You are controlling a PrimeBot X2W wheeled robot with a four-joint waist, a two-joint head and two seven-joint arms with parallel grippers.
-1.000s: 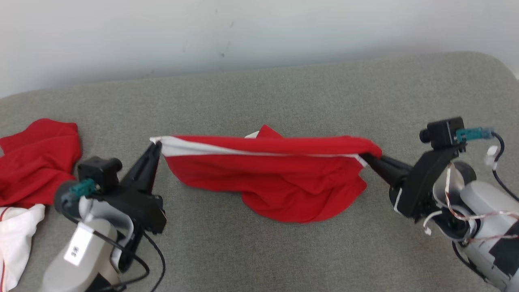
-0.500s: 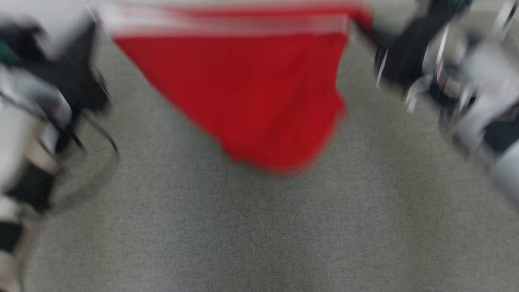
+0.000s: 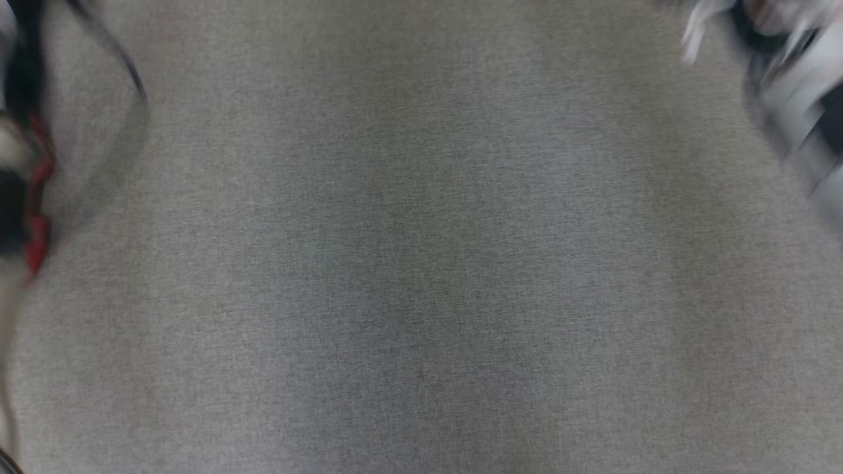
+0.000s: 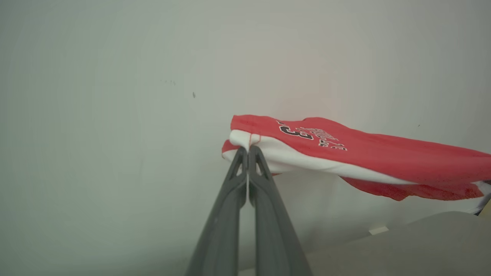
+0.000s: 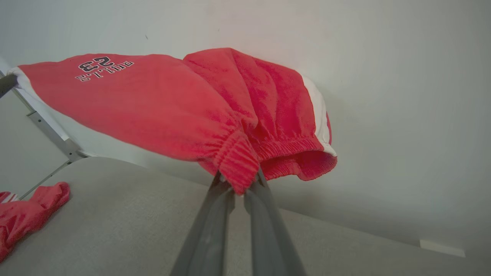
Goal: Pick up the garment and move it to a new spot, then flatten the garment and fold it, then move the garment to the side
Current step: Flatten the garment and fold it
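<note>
Red, white-trimmed, printed with a number: identifies the garment (image 4: 345,153) in hand. Against a second ago, finds it raised off the grey upholstery (image 3: 421,263) and hanging before the wall (image 4: 96,115) (allowing for a head camera swung downward and blurred). Reads this as pick-up done, flattening by a fling under way; folding not yet begun. Finds left gripper (image 4: 247,149) pressed together on the white corner hem, right gripper (image 5: 239,188) pinching the ribbed waistband. Places the garment stretched between both tips, sagging slightly, clear above the upholstery.

Indoor workspace: grey fabric-covered surface (image 3: 421,263) against a plain white wall (image 4: 96,115).
</note>
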